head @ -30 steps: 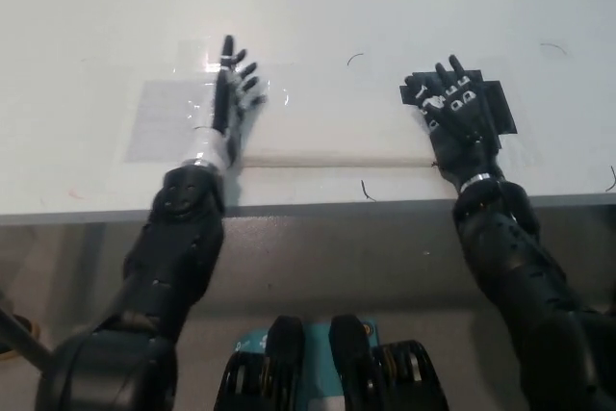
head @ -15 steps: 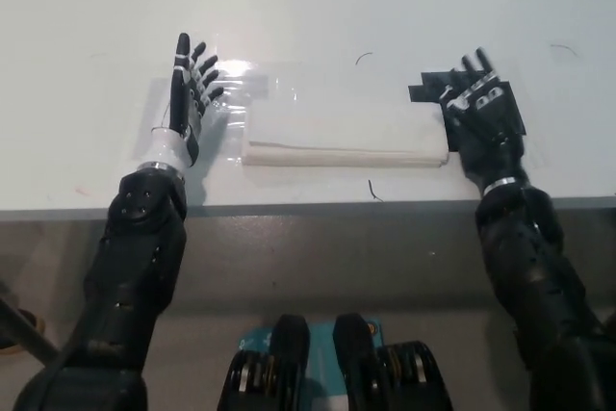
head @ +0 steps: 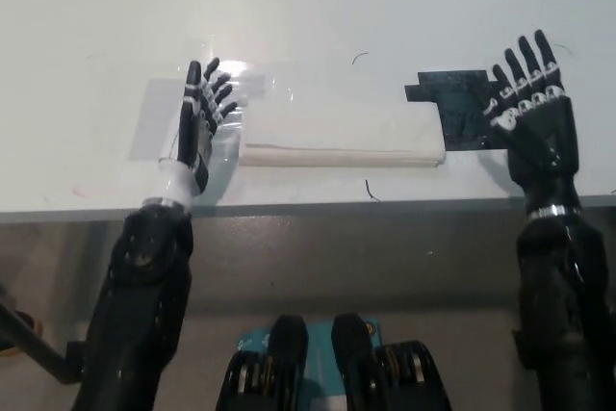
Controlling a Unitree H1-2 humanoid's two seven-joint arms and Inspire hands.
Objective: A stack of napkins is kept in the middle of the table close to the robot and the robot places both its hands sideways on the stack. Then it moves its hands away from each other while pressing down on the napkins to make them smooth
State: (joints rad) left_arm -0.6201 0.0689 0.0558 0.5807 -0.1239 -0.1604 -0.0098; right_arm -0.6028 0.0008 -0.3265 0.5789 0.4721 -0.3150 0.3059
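Note:
A flat white stack of napkins [head: 339, 132] lies on the white table [head: 308, 7] near its front edge. My left hand [head: 200, 122] stands on its edge just left of the stack, fingers straight and spread, holding nothing. My black right hand [head: 534, 113] is well to the right of the stack, past the black patch, fingers straight and apart, empty. Neither hand touches the napkins.
A black tape patch [head: 460, 108] is stuck to the table at the stack's right end. A clear taped sheet [head: 159, 122] lies under and left of the left hand. The table's front edge [head: 308, 207] runs just below the stack.
The right hand has slid further right, off the black patch and away from the stack. The left hand shifted slightly right, back toward the stack's left end.

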